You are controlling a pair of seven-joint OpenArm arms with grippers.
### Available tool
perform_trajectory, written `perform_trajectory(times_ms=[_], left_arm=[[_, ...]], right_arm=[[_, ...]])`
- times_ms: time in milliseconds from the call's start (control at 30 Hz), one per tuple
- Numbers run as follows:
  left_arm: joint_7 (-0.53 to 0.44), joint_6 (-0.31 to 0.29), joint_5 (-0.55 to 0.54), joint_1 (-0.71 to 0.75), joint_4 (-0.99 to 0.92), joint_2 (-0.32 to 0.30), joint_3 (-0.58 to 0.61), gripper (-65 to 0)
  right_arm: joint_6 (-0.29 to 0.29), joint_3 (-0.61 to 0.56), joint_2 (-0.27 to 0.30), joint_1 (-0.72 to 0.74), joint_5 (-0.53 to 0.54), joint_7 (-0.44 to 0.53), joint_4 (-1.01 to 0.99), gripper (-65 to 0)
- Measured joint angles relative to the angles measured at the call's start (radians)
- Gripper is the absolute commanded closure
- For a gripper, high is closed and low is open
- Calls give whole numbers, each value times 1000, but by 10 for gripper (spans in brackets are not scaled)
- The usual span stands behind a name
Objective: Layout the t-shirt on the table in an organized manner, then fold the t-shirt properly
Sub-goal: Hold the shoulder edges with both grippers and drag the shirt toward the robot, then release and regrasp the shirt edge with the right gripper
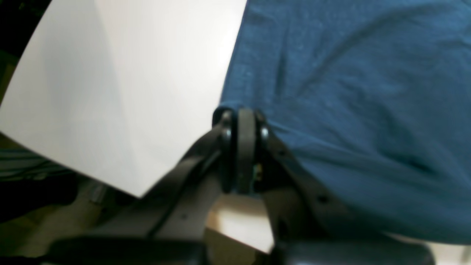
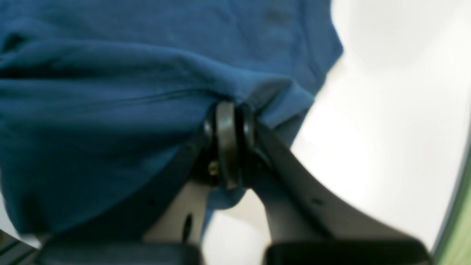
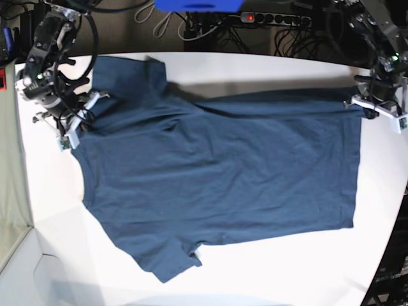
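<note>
The dark blue t-shirt (image 3: 223, 172) lies spread on the white table (image 3: 274, 268), neck end to the left and hem to the right, one sleeve pointing toward the front edge. My right gripper (image 3: 83, 118) is at the shirt's far left shoulder. Up close it (image 2: 230, 106) is shut on a bunched fold of the t-shirt (image 2: 110, 110). My left gripper (image 3: 363, 105) is at the far right hem corner. In the left wrist view it (image 1: 243, 114) is shut on the edge of the t-shirt (image 1: 349, 110), beside bare table (image 1: 128, 92).
A power strip and cables (image 3: 268, 19) run behind the table's far edge, with a blue object (image 3: 197, 5) above them. The table's curved edge (image 3: 382, 255) falls away at the right. A green strip (image 2: 460, 221) shows beyond the left edge.
</note>
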Motion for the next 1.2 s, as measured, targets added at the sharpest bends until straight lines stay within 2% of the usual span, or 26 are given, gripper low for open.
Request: perform_trajectory(times_ms=[300, 400, 467, 567, 767, 867, 1067, 1200], left_arm=[[0, 0, 3, 2, 65, 6, 3, 0], [-14, 0, -4, 32, 91, 29, 6, 0], [10, -1, -2, 51, 85, 37, 7, -1], [0, 0, 3, 51, 77, 33, 0, -1], [0, 0, 3, 49, 85, 34, 1, -1], [0, 0, 3, 49, 85, 35, 1, -1], [0, 0, -3, 55, 85, 40, 2, -1], [0, 0, -76, 64, 84, 32, 2, -1]], right_arm=[[0, -6, 0, 0, 0, 1, -21, 0], [0, -5, 0, -5, 0, 0, -48, 0], [0, -5, 3, -6, 0, 0, -59, 0], [0, -4, 21, -8, 0, 0, -59, 0], [0, -8, 22, -6, 0, 0, -44, 0], [0, -10, 22, -6, 0, -1, -44, -70], [1, -9, 22, -39, -3, -25, -65, -331], [0, 6, 21, -48, 0, -17, -49, -409]])
